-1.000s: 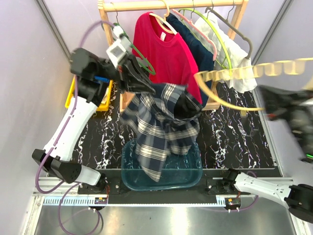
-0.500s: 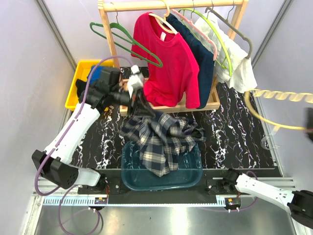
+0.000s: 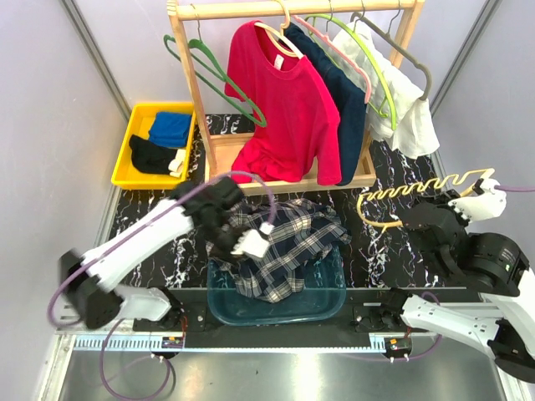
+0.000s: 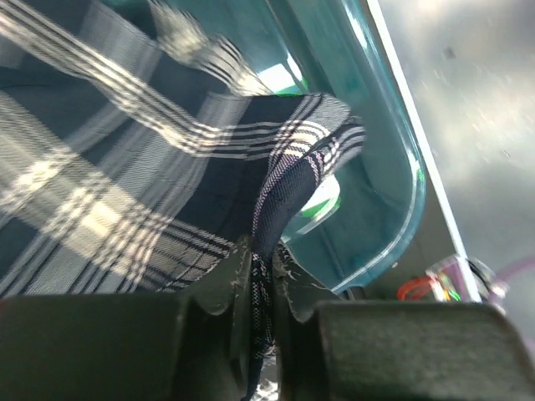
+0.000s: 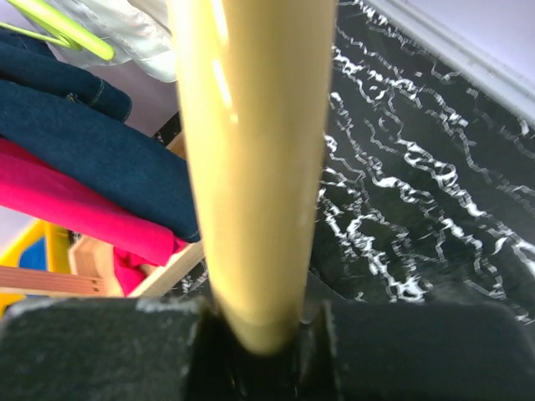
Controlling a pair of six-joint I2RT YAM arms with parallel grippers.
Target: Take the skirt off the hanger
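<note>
From above, a dark blue garment hangs at the upper centre on a hanger (image 3: 343, 57), just right of a red T-shirt (image 3: 284, 109), on the wooden rack (image 3: 292, 8). At the lower centre, the left gripper (image 3: 259, 238) sits on the plaid skirt (image 3: 292, 242) heaped over a teal tub (image 3: 326, 301). At the right, the right gripper (image 3: 418, 224) meets a wavy yellow hanger (image 3: 393, 196) above the black marbled desk (image 3: 401, 251).

In the left wrist view, the jaws stand narrow, pinching a fold of the plaid skirt at the bottom centre, with the tub's rim at the right.

In the right wrist view, the jaws are closed on the yellow hanger. The dark blue garment shows at the upper left, with red cloth just below it.
</note>
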